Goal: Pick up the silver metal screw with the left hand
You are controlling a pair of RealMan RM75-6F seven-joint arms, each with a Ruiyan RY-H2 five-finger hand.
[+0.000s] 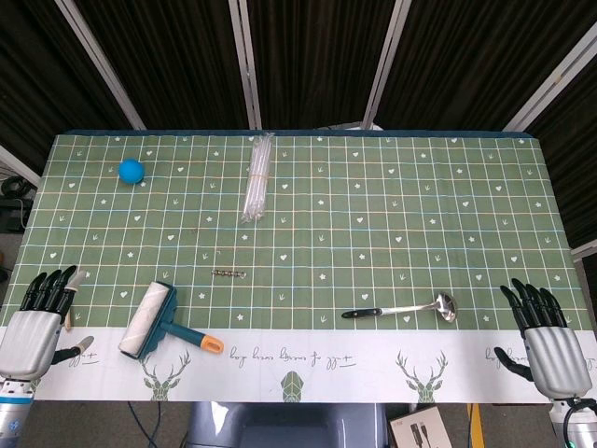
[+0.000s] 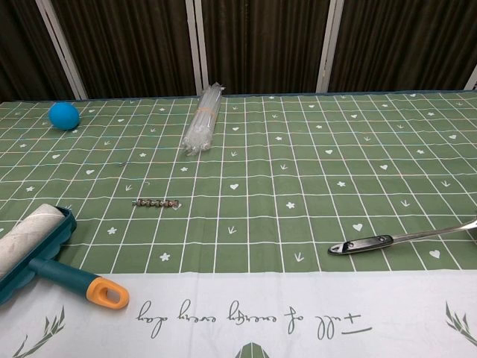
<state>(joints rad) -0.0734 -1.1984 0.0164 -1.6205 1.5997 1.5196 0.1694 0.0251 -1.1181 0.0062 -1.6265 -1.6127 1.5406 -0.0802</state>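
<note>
a: where is the thin silver metal screw [image 1: 229, 273]?
b: flat on the green checked tablecloth [image 1: 392, 215], right of the teal lint roller [image 1: 154, 320].
a: the hands?
b: left hand [image 1: 35, 317] and right hand [image 1: 546, 341] rest empty, fingers apart, at the near corners.

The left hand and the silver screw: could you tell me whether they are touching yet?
Apart. The head view shows the left hand at the table's edge, with bare cloth and the lint roller between it and the screw.

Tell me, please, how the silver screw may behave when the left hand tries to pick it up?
The silver screw is thin and lies flat on the tablecloth, so the fingers may find little to catch. Being round and long, it could roll sideways if nudged. It looks metal, so probably stiff.
</note>
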